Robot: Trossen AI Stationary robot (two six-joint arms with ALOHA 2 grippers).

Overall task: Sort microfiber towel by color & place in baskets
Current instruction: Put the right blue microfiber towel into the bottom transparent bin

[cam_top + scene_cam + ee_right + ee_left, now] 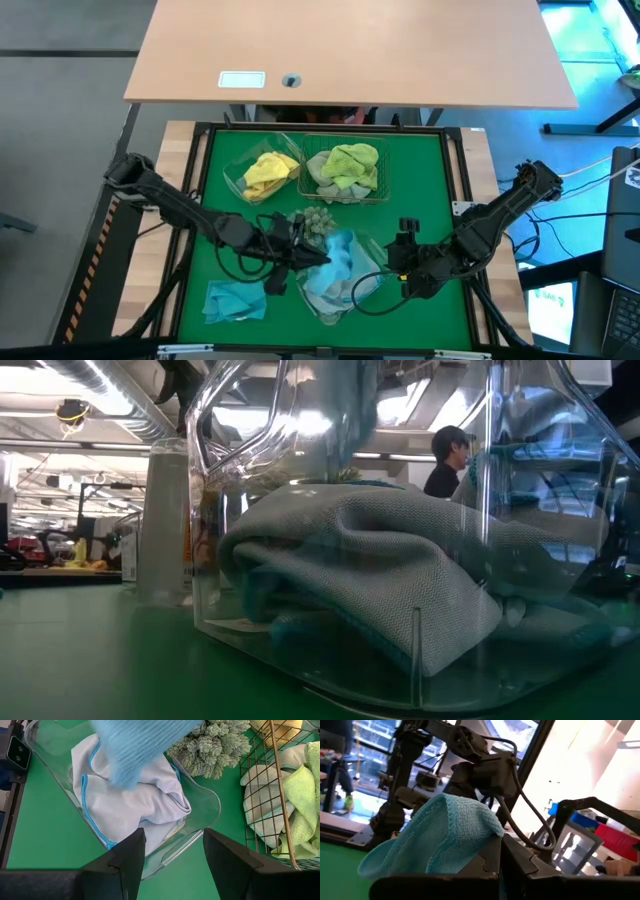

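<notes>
My left gripper (300, 255) hangs over the near clear tub (372, 283) and is shut on a light blue microfiber towel (338, 255), which shows in the left wrist view (445, 835) and in the right wrist view (135, 745). Pale blue-edged towels (130, 805) lie folded inside that tub (300, 630). My right gripper (174, 855) is open and stands just right of the tub, touching nothing. Another blue towel (235, 300) lies flat on the mat, near left. Yellow towels (268, 172) fill the far clear tub. Lime green towels (350, 165) sit in the wire basket (280, 795). My left gripper holds the light blue towel by an edge pinched at the fingertips. The towel is lifted clear and slack, and its loose end (125, 775) hangs over the towels in the near tub.
A spiky grey-green ball (318, 220) rests on the mat between the near tub and the wire basket. A wooden desk (350, 50) stands beyond the mat's far edge. A person (450, 455) shows in the room behind. Bare green mat (430, 190) lies at the far right.
</notes>
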